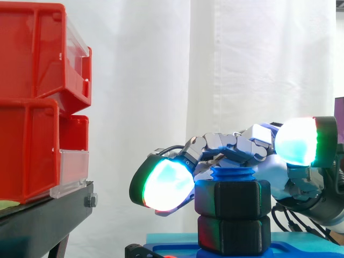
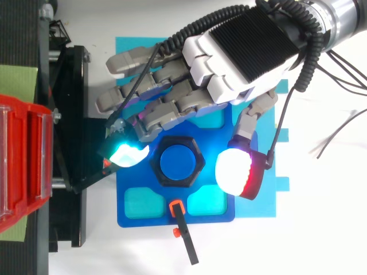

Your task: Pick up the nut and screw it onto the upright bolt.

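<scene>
Black plastic hex nut (image 1: pixel 232 199) is already on the upright blue threaded bolt (image 1: pixel 232 173).

Side view:
- Several ridges of thread stand proud above the nut, so it's well down the bolt, not just perched on the tip.
- Right under it is a second black hex block (image 1: pixel 232 235). The two look to be touching along a thin seam. Can't tell if the block is a collar of the bolt or another nut.
- Grey robot hand (image 1: pixel 226 145) comes in from the right and arches over the bolt top, close around the nut. Can't tell whether it's clamped on the nut or just resting beside it.
- Red plastic bins (image 1: pixel 32 59) on the black stand (image 1: pixel 43 215) are off to the left, well apart from the work.

Top view:
- Nut is centred around the bolt, roughly mid-way on the blue base plate (image 2: pixel 155 220), which lies on a light-blue mat on the white desk (image 2: pixel 321 229).
- Robot hand covers the plate's far side and reaches down to both sides of the nut.

Progress, my read: pick-up and thread start are done. The nut looks run down close to its stop. What's left is at most a final snug turn, then letting go and backing off.
</scene>
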{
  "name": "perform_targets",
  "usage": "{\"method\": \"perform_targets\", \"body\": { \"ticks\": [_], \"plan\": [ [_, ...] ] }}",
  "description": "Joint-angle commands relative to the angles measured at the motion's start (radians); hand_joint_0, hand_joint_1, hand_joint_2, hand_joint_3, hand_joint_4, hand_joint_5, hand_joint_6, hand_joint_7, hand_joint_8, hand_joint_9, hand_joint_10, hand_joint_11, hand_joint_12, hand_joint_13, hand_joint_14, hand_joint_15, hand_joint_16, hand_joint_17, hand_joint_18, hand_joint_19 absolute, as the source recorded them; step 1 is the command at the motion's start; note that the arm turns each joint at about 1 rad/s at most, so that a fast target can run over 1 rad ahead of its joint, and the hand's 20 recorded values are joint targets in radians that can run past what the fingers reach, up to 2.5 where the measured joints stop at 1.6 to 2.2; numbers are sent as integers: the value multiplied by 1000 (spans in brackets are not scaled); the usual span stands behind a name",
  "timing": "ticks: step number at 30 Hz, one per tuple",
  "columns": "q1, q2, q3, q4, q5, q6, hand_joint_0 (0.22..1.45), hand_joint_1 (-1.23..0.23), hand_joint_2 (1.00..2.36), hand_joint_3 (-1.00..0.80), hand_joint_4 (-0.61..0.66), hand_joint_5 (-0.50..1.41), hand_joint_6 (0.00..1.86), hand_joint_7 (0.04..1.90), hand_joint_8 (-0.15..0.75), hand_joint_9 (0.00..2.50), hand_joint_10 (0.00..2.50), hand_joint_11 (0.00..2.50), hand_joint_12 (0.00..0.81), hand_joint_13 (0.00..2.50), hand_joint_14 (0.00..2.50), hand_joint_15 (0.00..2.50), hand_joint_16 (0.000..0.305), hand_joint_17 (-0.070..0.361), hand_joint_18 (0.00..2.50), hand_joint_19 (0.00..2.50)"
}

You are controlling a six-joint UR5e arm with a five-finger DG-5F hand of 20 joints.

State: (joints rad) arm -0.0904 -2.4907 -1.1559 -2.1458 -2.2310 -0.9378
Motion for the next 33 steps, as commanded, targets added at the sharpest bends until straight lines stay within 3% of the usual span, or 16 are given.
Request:
{"method": "perform_targets", "body": {
  "ticks": [1,10,23,33],
  "plan": [
    [-3,-1,-1,0,-1,1,466,11,1000,-500,232,-112,504,943,226,558,0,0,322,269,0,0,37,83,0,0],
    [-11,-1,-1,0,-4,2,478,-20,1000,-500,210,-74,504,1238,239,614,0,0,312,331,0,0,35,79,36,0],
    [-25,1,-1,6,-21,5,491,-71,1000,-500,186,-32,500,1511,252,727,0,0,298,411,0,0,33,74,141,0],
    [-29,1,5,6,-21,5,498,-111,1000,-500,169,-14,578,1382,256,804,0,0,284,473,0,0,31,70,203,0]
  ]
}}
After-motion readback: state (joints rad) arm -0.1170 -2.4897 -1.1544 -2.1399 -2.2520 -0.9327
